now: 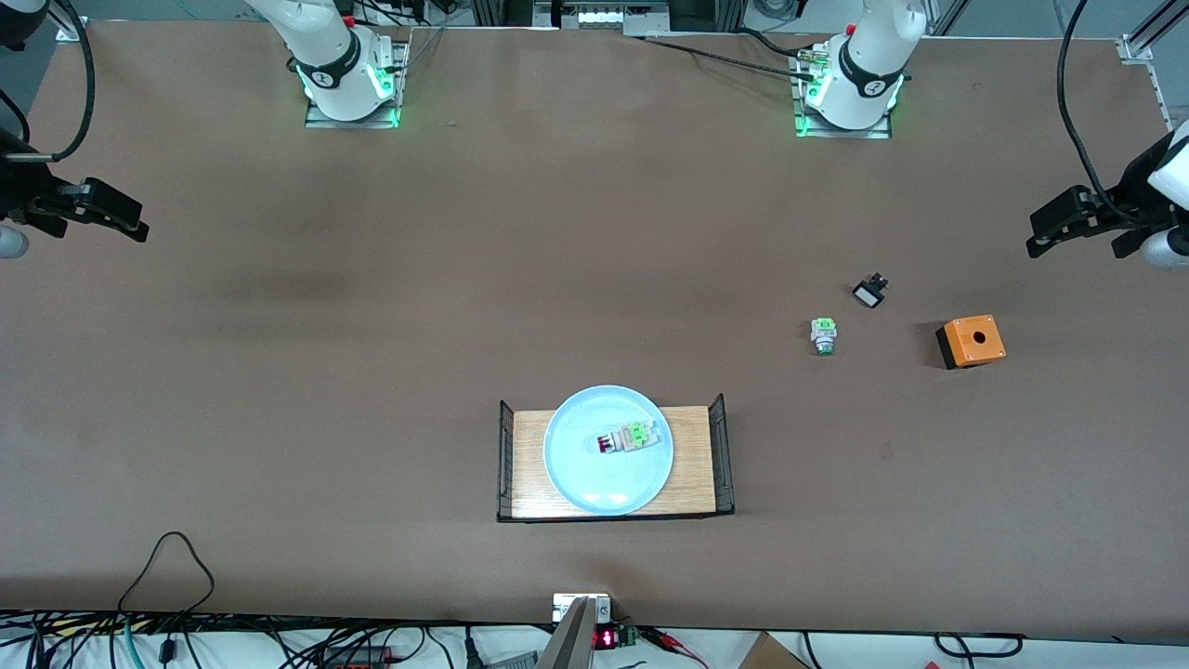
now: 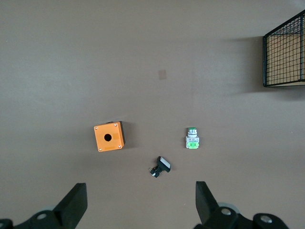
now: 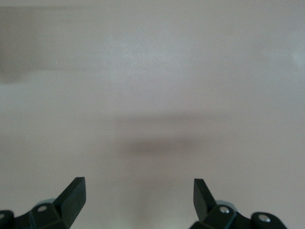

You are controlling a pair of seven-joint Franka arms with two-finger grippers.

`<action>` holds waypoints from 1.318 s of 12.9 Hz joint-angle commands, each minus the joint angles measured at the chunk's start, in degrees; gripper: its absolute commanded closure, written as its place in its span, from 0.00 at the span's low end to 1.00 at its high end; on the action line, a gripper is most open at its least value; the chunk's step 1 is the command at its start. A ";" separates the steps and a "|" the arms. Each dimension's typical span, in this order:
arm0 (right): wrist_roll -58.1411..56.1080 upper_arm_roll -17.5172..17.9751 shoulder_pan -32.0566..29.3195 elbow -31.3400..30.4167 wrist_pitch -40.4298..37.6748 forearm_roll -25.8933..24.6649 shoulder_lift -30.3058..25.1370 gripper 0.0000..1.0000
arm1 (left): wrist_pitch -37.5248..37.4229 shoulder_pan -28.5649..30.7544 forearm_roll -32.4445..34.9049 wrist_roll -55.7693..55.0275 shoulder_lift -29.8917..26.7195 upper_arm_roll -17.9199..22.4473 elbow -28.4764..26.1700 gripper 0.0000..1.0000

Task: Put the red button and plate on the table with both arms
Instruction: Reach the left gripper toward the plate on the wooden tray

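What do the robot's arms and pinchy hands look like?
Both arms are white with a black ring near the base, on bases lit green. Black cables hang beside them. The left gripper and right gripper are black, each with two flat, pointed fingers and small silver screws.

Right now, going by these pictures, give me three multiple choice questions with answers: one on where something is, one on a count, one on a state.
1. Where is the red button?
A. on the plate
B. beside the orange box
C. in the left claw

2. How many small parts lie loose on the table, tray aside?
A. one
B. three
C. five

3. How do both claws stand?
A. shut on parts
B. open, holding nothing
C. pressed on the tray

Answers:
1 A, it lies on the plate on the tray.
2 B, the green button, black switch, orange box.
3 B, the left claw and right claw show spread fingers.
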 commanded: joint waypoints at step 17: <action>0.33 0.17 -0.18 0.61 -0.55 1.01 -0.09 0.00 | -6.45 -10.16 -7.45 -62.28 20.73 -1.78 18.25 0.00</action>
